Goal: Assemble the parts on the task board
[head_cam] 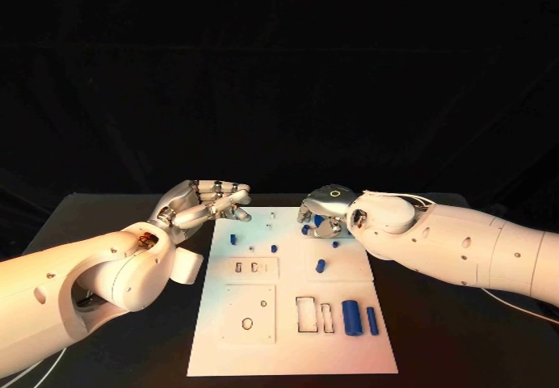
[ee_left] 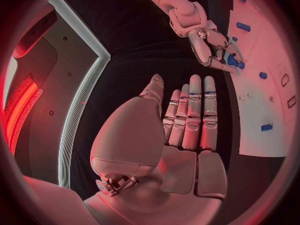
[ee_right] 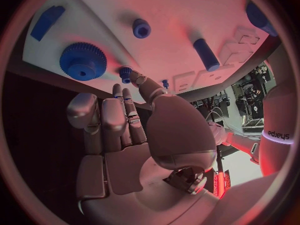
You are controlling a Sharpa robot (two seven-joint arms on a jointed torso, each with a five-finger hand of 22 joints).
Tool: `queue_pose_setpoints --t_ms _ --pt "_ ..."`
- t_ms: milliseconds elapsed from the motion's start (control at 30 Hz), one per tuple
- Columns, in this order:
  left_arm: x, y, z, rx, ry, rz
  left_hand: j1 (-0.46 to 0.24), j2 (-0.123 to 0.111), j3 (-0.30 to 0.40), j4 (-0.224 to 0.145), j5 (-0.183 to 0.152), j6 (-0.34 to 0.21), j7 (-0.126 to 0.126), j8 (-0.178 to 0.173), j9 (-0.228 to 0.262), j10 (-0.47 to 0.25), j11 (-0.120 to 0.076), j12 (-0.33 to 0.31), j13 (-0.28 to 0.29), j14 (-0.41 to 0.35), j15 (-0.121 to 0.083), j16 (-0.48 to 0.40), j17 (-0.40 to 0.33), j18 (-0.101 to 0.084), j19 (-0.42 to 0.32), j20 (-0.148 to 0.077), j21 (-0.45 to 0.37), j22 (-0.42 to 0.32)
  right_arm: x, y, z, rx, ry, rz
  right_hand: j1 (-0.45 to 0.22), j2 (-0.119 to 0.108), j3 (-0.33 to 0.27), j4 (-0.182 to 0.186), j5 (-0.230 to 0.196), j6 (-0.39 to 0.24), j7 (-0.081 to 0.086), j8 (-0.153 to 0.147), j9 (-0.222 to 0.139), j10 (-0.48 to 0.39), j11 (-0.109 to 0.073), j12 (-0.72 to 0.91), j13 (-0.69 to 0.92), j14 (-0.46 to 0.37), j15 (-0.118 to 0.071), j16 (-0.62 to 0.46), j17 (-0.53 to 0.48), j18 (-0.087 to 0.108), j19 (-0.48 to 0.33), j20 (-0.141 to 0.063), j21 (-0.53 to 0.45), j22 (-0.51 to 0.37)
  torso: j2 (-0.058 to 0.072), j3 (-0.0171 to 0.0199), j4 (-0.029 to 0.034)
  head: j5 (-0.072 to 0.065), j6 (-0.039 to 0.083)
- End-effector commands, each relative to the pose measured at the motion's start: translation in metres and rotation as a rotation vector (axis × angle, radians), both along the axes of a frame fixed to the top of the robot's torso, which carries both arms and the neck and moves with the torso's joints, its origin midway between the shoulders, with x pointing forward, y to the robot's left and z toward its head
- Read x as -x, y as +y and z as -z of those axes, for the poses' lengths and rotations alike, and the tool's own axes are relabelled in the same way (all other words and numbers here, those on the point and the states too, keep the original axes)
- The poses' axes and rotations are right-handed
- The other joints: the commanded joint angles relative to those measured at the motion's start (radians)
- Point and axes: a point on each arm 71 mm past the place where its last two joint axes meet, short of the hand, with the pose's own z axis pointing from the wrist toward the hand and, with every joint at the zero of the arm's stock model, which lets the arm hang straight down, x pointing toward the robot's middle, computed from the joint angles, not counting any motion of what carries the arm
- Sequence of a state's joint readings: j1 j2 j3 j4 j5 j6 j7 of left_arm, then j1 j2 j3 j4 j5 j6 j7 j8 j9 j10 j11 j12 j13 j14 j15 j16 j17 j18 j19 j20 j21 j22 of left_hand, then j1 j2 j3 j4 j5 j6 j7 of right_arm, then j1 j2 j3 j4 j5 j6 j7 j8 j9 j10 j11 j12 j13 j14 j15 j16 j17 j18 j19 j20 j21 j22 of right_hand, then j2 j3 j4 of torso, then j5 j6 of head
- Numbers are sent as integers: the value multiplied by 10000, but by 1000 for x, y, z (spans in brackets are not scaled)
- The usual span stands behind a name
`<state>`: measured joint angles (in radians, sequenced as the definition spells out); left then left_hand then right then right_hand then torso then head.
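Left hand (head_cam: 208, 202) hovers off the far left corner of the task board (head_cam: 292, 356), fingers (ee_left: 195, 116) stretched flat together, holding nothing. Right hand (head_cam: 326, 212) reaches over the board's far right edge, two fingers (ee_right: 122, 107) curled, the others reaching out, tips right by a small blue gear (ee_right: 125, 73), the big blue gear (ee_right: 83, 60) just beyond; no grip there.

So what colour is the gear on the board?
Blue; the gear shows best in the right wrist view, on the white board.
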<state>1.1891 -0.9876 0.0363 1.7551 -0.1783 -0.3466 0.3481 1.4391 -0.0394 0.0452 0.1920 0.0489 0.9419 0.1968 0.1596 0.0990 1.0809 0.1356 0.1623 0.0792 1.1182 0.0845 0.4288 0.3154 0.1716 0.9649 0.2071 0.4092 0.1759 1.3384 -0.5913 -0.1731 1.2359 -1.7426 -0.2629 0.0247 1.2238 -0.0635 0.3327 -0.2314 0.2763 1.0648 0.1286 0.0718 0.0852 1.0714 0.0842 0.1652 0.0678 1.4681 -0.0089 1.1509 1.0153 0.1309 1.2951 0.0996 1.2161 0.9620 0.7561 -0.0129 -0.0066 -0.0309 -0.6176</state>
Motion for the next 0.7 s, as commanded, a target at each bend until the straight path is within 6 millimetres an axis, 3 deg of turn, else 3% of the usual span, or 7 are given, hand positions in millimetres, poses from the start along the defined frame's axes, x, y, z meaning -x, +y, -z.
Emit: queue_pose_setpoints --t_ms 33,700 --pt "0 -3 -2 115 -25 227 -71 31 -47 -5 4 19 64 -35 -13 -6 74 -25 -4 -87 14 -46 10 84 -67 14 -48 -16 0 1 1 5 189 -26 19 112 64 51 -15 76 39 14 19 115 -14 59 -2 290 47 80 33 -170 85 4 39 39 34 1 4 2 -29" --pt "-1 -5 -1 133 12 279 -69 62 -45 2 6 17 72 -47 -15 -10 79 -36 -4 -99 17 -52 18 89 -76 21 -55 -22 -1 2 4 110 504 49 21 177 236 143 -30 255 23 67 65 236 -48 130 -13 256 24 171 61 -165 47 -13 66 79 46 7 0 -23 -99"
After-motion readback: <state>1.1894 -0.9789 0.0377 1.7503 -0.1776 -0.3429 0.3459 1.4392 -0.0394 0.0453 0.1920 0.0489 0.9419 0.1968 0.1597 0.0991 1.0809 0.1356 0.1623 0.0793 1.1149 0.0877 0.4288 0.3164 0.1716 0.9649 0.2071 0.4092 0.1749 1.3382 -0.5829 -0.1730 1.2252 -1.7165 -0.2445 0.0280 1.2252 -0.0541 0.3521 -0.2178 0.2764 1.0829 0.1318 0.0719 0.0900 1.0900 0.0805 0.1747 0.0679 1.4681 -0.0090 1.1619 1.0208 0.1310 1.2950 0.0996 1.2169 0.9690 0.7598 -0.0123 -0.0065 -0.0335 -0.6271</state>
